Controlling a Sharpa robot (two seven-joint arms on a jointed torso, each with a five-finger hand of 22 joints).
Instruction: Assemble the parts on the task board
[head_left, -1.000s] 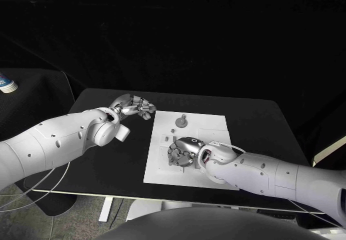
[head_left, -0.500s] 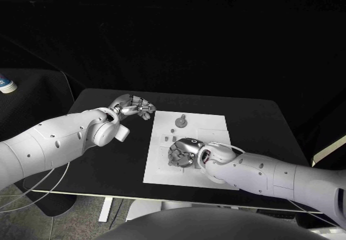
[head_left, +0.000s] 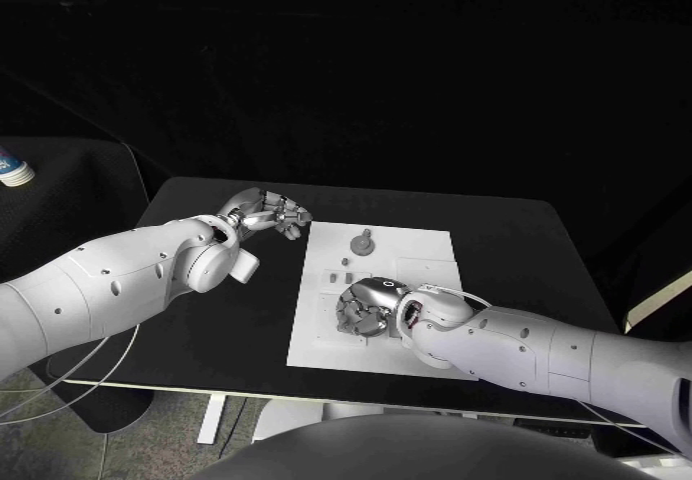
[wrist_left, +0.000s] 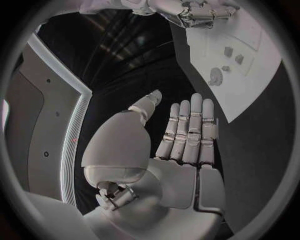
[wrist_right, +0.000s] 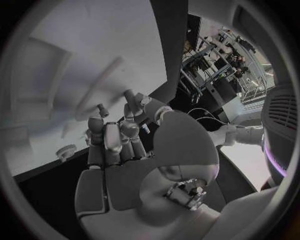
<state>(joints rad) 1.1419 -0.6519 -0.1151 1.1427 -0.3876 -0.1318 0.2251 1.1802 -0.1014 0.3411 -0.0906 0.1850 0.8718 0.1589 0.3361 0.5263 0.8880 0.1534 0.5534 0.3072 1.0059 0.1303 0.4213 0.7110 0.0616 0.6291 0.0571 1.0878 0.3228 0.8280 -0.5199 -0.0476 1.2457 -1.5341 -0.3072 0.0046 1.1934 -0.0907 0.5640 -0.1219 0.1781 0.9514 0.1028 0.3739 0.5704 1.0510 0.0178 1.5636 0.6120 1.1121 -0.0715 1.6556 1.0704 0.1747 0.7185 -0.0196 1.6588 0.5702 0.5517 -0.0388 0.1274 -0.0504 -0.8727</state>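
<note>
The white task board (head_left: 418, 250) lies mid-table. A round grey part with a stem (head_left: 364, 241) sits near its far edge, with small parts (head_left: 348, 263) just below it. My right hand (head_left: 368, 305) hovers over the board's near middle, fingers (wrist_right: 112, 132) bent down above the plate beside a small peg (wrist_right: 100, 107) and a round toothed part (wrist_right: 64, 150). Whether they hold anything is hidden. My left hand (head_left: 268, 212) hovers off the board's far left corner, its fingers (wrist_left: 187, 125) straight and holding nothing. The board (wrist_left: 262, 60) and parts (wrist_left: 215, 76) lie beyond it.
Black table (head_left: 505, 230) surrounds the board, with bare room to the right and behind. A white container with a blue label (head_left: 15, 168) stands on a dark surface far left, off the table.
</note>
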